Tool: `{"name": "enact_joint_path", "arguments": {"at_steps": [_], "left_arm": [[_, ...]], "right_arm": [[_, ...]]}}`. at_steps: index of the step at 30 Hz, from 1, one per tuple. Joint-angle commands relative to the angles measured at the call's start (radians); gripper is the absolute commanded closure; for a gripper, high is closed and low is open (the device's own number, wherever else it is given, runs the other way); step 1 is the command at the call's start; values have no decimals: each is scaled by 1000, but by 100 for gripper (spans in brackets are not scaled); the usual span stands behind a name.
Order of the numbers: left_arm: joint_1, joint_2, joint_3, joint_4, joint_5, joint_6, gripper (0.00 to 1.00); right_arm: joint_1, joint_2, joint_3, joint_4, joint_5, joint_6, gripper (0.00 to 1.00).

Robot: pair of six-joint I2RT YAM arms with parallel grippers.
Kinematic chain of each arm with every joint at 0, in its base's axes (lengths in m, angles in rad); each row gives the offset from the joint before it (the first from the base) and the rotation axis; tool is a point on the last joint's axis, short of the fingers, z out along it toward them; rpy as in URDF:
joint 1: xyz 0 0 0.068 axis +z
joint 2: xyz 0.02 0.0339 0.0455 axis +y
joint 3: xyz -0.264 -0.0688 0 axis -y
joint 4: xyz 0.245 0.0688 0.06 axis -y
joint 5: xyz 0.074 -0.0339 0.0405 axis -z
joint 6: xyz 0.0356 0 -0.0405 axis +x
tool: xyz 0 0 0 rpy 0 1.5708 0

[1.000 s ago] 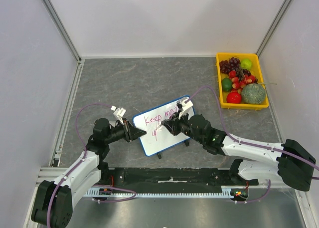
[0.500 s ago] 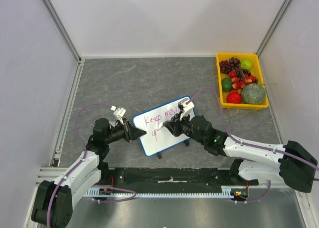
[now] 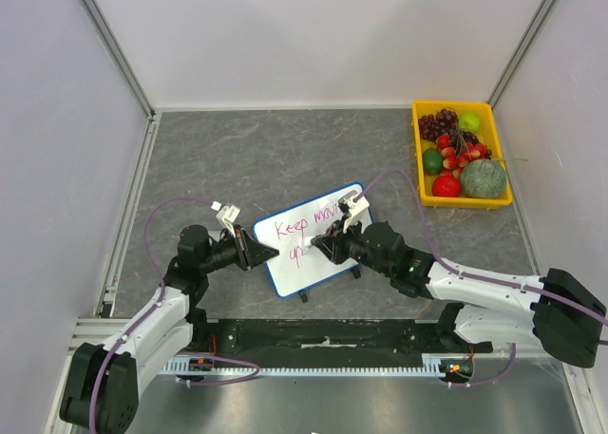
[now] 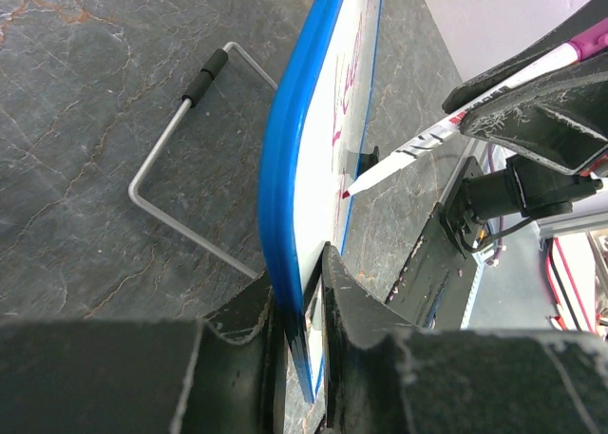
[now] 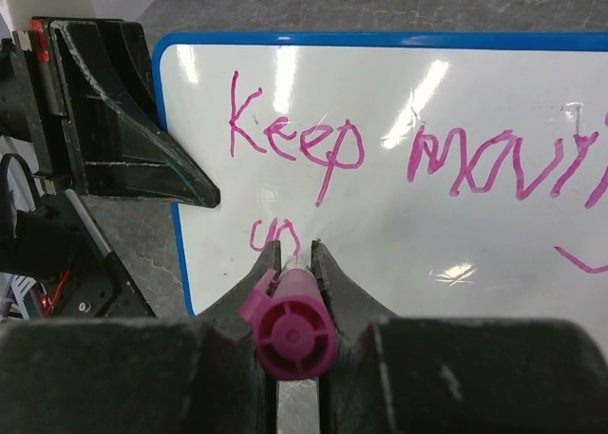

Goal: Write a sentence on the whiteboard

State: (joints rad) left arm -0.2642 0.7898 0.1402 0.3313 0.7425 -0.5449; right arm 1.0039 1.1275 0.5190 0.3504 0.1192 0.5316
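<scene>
R gripper slid ~6 o'clock vs 1 s ago, clamped on marker, tip by line 2 of sentence. L gripper pinches whiteboard edge, board mid-table. Line 2 barely started imo, lots left.

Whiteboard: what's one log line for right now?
left pincer: shut on whiteboard edge | right pincer: shut on marker | sentence: second line begun

whiteboard: is gleaming glossy, with smooth blue plastic rim
table: is looking matt, stone-veined
marker: is showing smooth plastic
</scene>
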Motion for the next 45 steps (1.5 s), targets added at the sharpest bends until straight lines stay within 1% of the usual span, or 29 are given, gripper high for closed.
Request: {"name": "enact_joint_path", "arguments": {"at_steps": [1, 6, 10, 16, 21, 25, 35, 45], "left_arm": [[3, 3, -7, 20, -55, 72, 98], [3, 3, -7, 20, -54, 72, 98], [3, 2, -7, 20, -54, 72, 98], [3, 2, -7, 20, -54, 72, 98], [3, 0, -7, 20, -54, 72, 98], [3, -3, -7, 20, -54, 72, 98], [3, -1, -7, 20, -54, 74, 98], [3, -3, -8, 20, -54, 72, 98]], "right_arm": [[-7, 23, -7, 44, -19, 7, 100], [-7, 64, 4, 101, -36, 44, 100], [-7, 57, 6, 127, -38, 68, 100], [-21, -44, -10, 118, -61, 70, 100], [-37, -109, -11, 47, -18, 38, 100], [-50, -101, -7, 33, -7, 21, 100], [-51, -38, 6, 71, -10, 18, 100], [-53, -15, -13, 93, 28, 22, 100]]}}
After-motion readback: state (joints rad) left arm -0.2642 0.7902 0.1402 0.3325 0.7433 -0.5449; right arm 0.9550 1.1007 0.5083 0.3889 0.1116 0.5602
